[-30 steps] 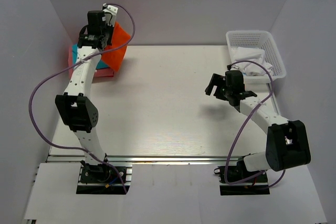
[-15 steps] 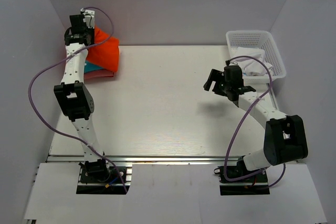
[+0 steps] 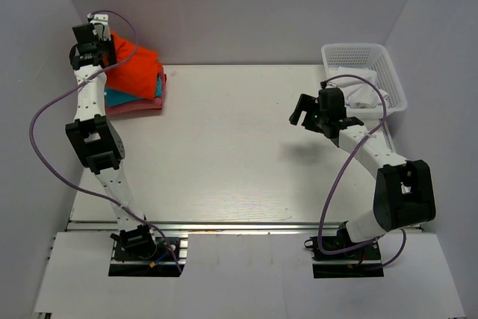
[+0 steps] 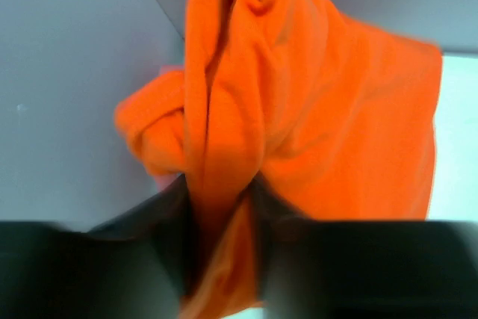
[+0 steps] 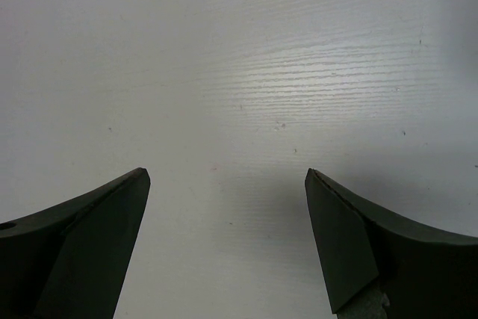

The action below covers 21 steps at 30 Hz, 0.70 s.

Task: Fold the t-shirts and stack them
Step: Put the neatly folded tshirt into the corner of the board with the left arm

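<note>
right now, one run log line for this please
left gripper: pinches orange t-shirt atop teal t-shirt and pink t-shirt | right gripper: open, empty, above table | basket: white t-shirts

White table, pale grey walls

Orange shirt crumpled atop teal shirt, pink shirt; white shirts far right.

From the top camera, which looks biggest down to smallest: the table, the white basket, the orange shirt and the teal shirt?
1. table
2. white basket
3. orange shirt, only a bit smaller than the basket and bunched up, so this is less sure
4. teal shirt, only a strip peeks out
</note>
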Tool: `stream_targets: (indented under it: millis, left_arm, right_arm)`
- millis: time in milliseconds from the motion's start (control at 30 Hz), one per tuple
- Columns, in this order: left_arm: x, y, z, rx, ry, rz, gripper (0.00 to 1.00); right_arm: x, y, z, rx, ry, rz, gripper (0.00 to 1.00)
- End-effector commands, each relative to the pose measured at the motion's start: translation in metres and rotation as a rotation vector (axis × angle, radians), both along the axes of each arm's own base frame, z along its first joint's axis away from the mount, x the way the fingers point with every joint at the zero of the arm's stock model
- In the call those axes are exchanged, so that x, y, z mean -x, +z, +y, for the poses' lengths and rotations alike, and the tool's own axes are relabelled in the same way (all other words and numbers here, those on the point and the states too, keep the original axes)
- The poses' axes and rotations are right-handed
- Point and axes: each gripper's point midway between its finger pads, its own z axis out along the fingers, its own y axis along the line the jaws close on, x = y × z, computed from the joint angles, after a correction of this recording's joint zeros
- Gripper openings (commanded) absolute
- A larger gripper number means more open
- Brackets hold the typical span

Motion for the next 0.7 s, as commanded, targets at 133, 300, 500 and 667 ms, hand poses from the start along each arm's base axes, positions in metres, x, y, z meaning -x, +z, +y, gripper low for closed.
stream_targets:
  millis: [133, 300, 500, 667]
  left_arm:
    - [-0.008, 0.007, 0.025, 0.005, 0.144, -0.042, 0.99]
    - [-0.004, 0.035, 0.034, -0.022, 0.201, -0.099, 0.99]
    - [-0.005, 0.041, 0.02, 0.024, 0.144, -0.117, 0.99]
    - [0.005, 0.044, -0.014, 0.086, 0.044, -0.108, 0.99]
  right_arm:
    - [-0.015, 0.022, 0.006, -0.001, 0.022, -0.05, 0.9]
    - [-0.014, 0.023, 0.01, -0.017, 0.041, -0.051, 0.9]
    - [-0.011, 0.027, 0.011, -0.023, 0.044, -0.073, 0.9]
    - [-0.008, 0.039, 0.01, -0.029, 0.048, -0.117, 0.9]
